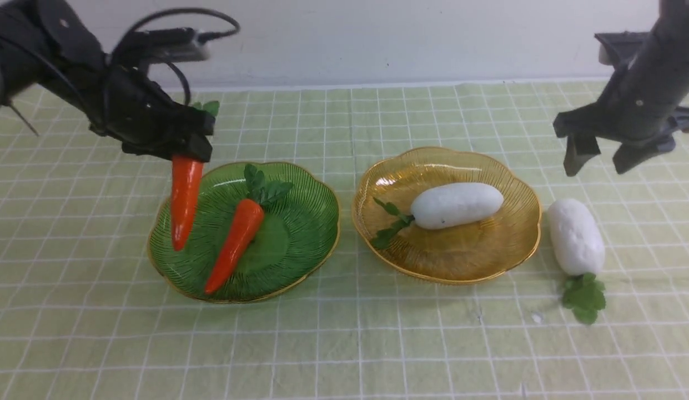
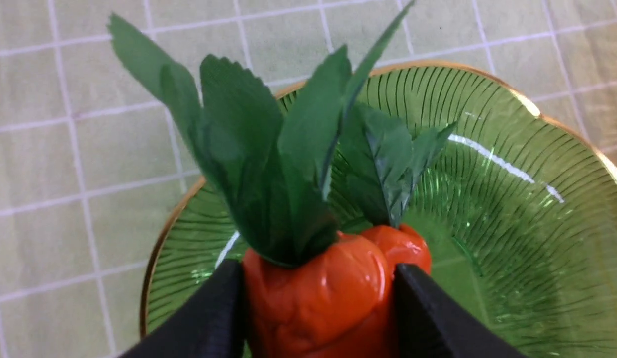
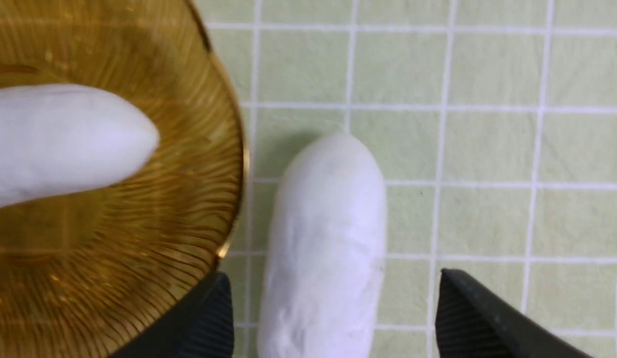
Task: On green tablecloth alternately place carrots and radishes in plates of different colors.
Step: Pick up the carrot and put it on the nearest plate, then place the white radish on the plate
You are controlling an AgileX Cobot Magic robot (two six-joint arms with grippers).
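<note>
My left gripper is shut on a carrot near its leafy top; the carrot hangs tip down over the left part of the green plate. In the left wrist view the gripper clamps the carrot above the green plate. A second carrot lies in that plate. One radish lies in the amber plate. The other radish lies on the green tablecloth right of it. My right gripper is open above that radish, empty.
A pale wall bounds the far edge of the cloth. The amber plate's rim lies close beside the loose radish. The two plates stand side by side near the middle of the cloth.
</note>
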